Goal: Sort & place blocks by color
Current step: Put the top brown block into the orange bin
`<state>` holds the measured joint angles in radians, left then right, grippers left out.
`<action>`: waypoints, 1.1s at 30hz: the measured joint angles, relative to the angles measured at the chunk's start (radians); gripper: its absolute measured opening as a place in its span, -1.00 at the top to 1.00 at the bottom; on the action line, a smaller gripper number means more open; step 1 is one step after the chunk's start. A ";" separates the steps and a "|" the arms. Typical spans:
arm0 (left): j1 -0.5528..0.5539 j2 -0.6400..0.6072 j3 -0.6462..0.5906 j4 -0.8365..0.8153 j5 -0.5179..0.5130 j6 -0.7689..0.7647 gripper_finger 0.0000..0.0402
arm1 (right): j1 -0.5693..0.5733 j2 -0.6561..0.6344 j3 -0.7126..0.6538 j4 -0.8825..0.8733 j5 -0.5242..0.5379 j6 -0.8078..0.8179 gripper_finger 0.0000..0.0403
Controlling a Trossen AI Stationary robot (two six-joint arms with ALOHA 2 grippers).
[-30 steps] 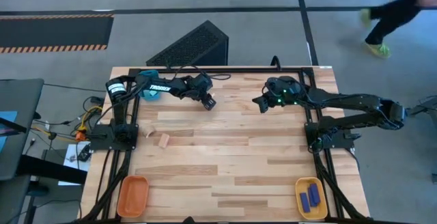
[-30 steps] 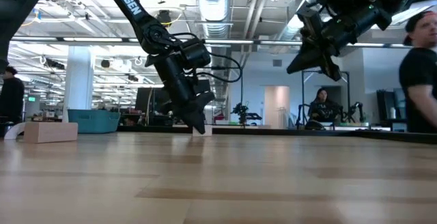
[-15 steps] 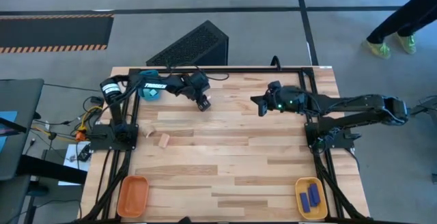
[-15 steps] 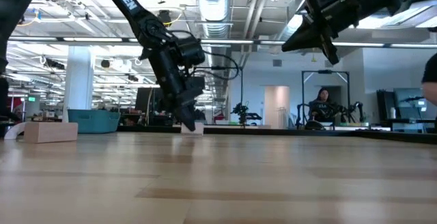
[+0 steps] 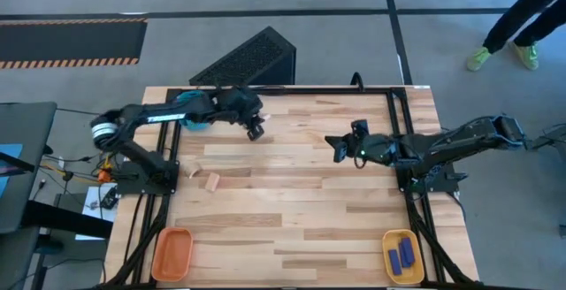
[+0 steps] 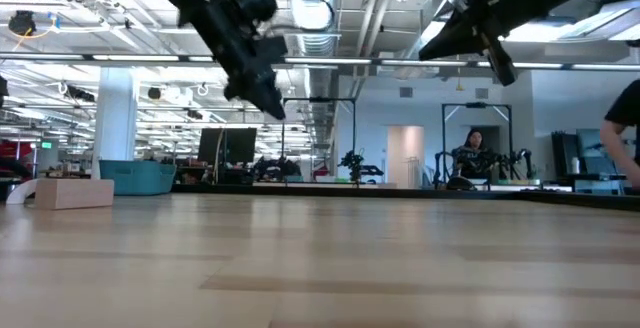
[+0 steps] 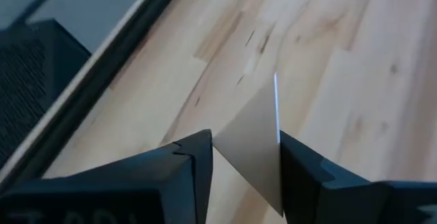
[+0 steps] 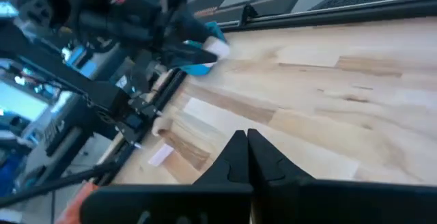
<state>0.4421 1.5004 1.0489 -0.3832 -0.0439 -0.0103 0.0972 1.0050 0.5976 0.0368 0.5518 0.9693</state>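
Observation:
My left gripper point(image 5: 255, 132) hangs above the far left part of the table, shut on a pale wood block point(image 7: 251, 141). The right wrist view shows the same block point(image 8: 217, 47) beside the teal tray point(image 8: 199, 67). Two more pale wood pieces point(image 5: 212, 180) lie flat on the table near the left edge. Dark blue bars point(image 5: 400, 255) lie in the yellow tray point(image 5: 389, 240) at the near right corner. My right gripper point(image 5: 336, 148) hovers over the middle of the table, shut and touching nothing; its fingers point(image 8: 235, 154) meet in its own wrist view. My left gripper pinches the pale wood block point(image 7: 263, 125) between its two fingers point(image 7: 198, 157), one at a corner, the other on the flat face opposite. The fingers point down at a slant. The block is lifted clear of the table and sits tilted in the hold.
The teal tray point(image 5: 195, 121) stands at the far left, partly under my left arm. An orange tray point(image 5: 172, 253) sits at the near left corner. A black frame point(image 5: 292, 91) edges the table. A person's legs point(image 5: 508, 34) show beyond the far right corner.
My left gripper has risen from the table with the wood block held shut between its fingers, and has moved a little toward the left, toward the teal tray. The block now hangs clear of the wood. My right gripper has shifted slightly toward the near edge.

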 joint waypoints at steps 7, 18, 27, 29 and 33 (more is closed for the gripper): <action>-0.093 -0.240 -0.151 -0.001 -0.025 -0.050 0.52 | 0.150 -0.001 0.000 0.004 0.158 0.125 0.99; -0.324 -0.573 -0.351 -0.042 -0.111 -0.233 0.50 | 0.165 -0.001 0.000 -0.005 0.181 0.141 0.98; -0.644 -0.639 -0.463 -0.048 -0.195 -0.354 0.51 | 0.151 0.029 0.000 0.003 0.090 0.099 0.87; -0.718 -0.610 -0.463 -0.042 -0.229 -0.392 0.51 | 0.161 0.056 0.001 0.032 0.010 0.070 0.87; -0.850 -0.545 -0.453 -0.005 -0.264 -0.420 0.51 | 0.212 0.145 0.001 0.103 -0.090 0.068 0.90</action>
<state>-0.4077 0.9550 0.5954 -0.3881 -0.3080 -0.4307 0.3095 1.1504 0.5989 0.1398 0.4623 1.0373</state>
